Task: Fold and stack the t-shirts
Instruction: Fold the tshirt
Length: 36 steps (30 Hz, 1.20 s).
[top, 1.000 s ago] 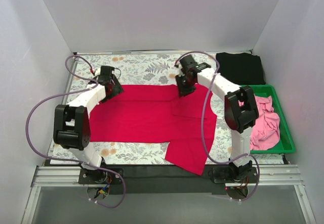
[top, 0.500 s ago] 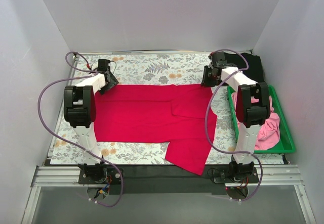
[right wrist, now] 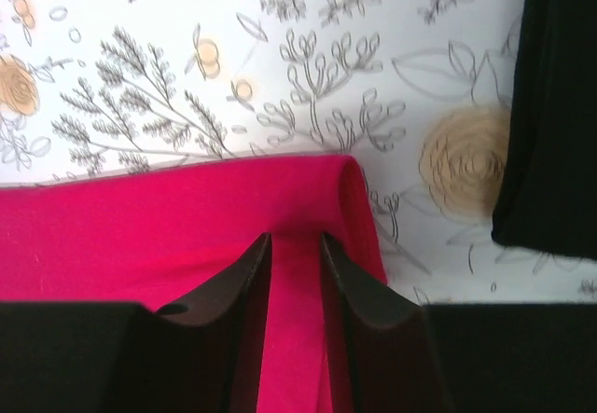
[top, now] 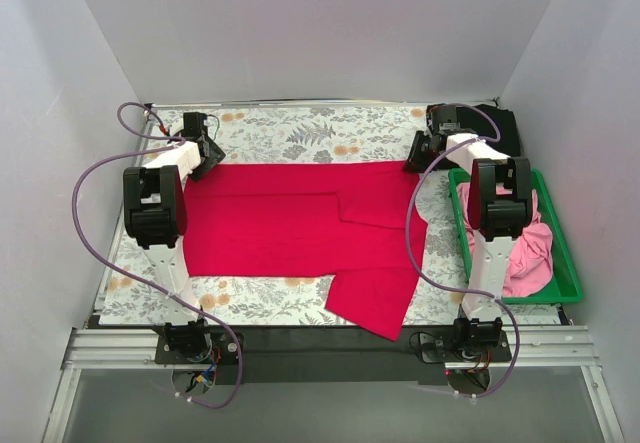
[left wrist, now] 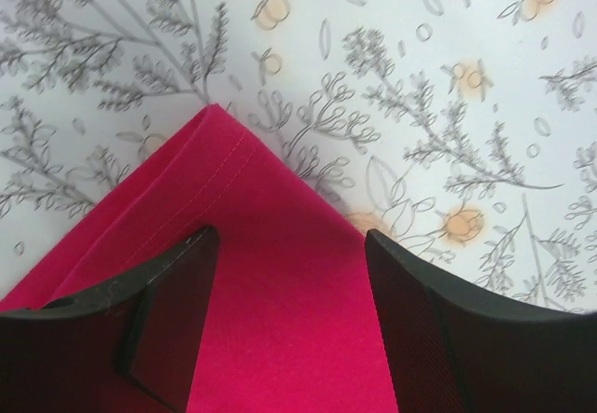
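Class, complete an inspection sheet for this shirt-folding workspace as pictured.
Surface: floral-print tablecloth, lying smooth.
Job's things: crimson red cloth t-shirt spread across the middle; black folded t-shirt in far right corner; pink crumpled t-shirts in green plastic bin.
Clutter: nothing seen.
Grippers: left gripper open, straddling red shirt's far corner; right gripper with fingers close together on its opposite corner, grip unclear.
Cables: purple cables looping loosely.
Surroundings: white walls; metal rail along near edge.

Plain white back wall and white side walls, left and right, box in work area. Surface covered by white tablecloth printed with grey leaves, orange blossoms. Green plastic bin at right edge of surface. Silver aluminium rail frame along near edge; grey floor below. Light even, shadows faint.
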### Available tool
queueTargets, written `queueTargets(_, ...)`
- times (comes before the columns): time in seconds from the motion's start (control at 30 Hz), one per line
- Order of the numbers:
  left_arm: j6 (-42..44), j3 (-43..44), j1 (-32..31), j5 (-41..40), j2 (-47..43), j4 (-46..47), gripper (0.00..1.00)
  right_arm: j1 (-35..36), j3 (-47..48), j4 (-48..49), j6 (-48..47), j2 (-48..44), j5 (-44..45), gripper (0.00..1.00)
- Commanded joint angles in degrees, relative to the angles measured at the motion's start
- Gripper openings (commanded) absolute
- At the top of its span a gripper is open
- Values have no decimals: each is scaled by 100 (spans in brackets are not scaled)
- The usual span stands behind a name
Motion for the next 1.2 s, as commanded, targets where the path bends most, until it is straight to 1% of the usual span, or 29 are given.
queueTargets(0.0, -50, 197, 114, 244, 495, -189, 60, -181, 341, 12, -102, 577, 364, 31)
queueTargets(0.17, -94, 812, 114, 561, 943, -198, 61, -207, 1280, -76, -189, 1077, 285, 33)
queueTargets(0.3, -68, 1566, 106, 790, 1164, -215, 64, -216, 1923, -119, -435, 1255, 92, 35)
queueTargets(0.4, 134, 1884, 114, 729, 997, -329, 66, -216, 2109, -190, -567, 957, 30, 36)
queueTargets(0.47, 336, 1930, 114, 510, 559, -443, 67, -207, 2022, -268, -708, 528, -23, 40)
queueTargets(0.5, 363, 1860, 114, 413, 313, -470, 68, -207, 1865, -313, -743, 360, -40, 40)
queueTargets(0.53, 372, 1572, 114, 203, -141, -522, 68, -199, 1741, -357, -804, 193, -58, 41)
queueTargets(0.6, 223, 1167, 114, 17, -715, -645, 71, -172, 1452, -550, -831, -387, -76, 43)
queueTargets(0.63, 153, 938, 114, -79, -978, -794, 71, -146, 1006, -576, -840, -607, -67, 43)
queueTargets(0.67, -31, 423, 114, -202, -1538, -891, 72, -94, 767, -638, -857, -1070, -24, 43)
queueTargets(0.7, -137, 165, 114, -334, -1778, -1014, 80, -50, 451, -708, -866, -1309, 20, 43)
queueTargets(0.73, -251, -90, 123, -405, -2077, -1267, 84, -6, -109, -743, -875, -1564, 90, 43)
queueTargets(0.77, -418, -684, 123, -510, -2558, -1365, 86, 99, -454, -787, -901, -2019, 283, 44)
queueTargets(0.83, -664, -1267, 123, -607, -3088, -1698, 86, 170, -991, -919, -928, -2444, 372, 46)
queueTargets(0.87, -761, -1531, 123, -642, -3299, -1770, 86, 240, -1463, -998, -963, -2811, 459, 47)
queueTargets(0.9, -988, -2030, 123, -686, -3728, -1840, 86, 276, -1668, -1086, -981, -2980, 504, 47)
queueTargets(0.93, -1095, -2235, 132, -739, -3880, -2050, 86, 311, -1896, -1226, -981, -3147, 548, 47)
queueTargets(0.97, -1183, -2419, 149, -791, -4003, -2122, 86, 363, -2255, -1279, -981, -3462, 618, 49)
queueTargets(1.0, -1227, -2804, 193, -783, -4152, -2157, 86, 381, -2468, -1306, -972, -3604, 601, 49)
queueTargets(1.07, -1298, -3184, 342, -670, -4250, -2053, 86, 408, -2941, -1385, -963, -3964, 514, 49)
queueTargets(1.1, -1403, -3482, 421, -478, -4268, -1930, 86, 425, -3066, -1403, -963, -4071, 487, 50)
queueTargets(1.17, -1474, -3712, 623, -344, -4251, -1798, 83, 461, -3304, -1420, -981, -4326, 452, 49)
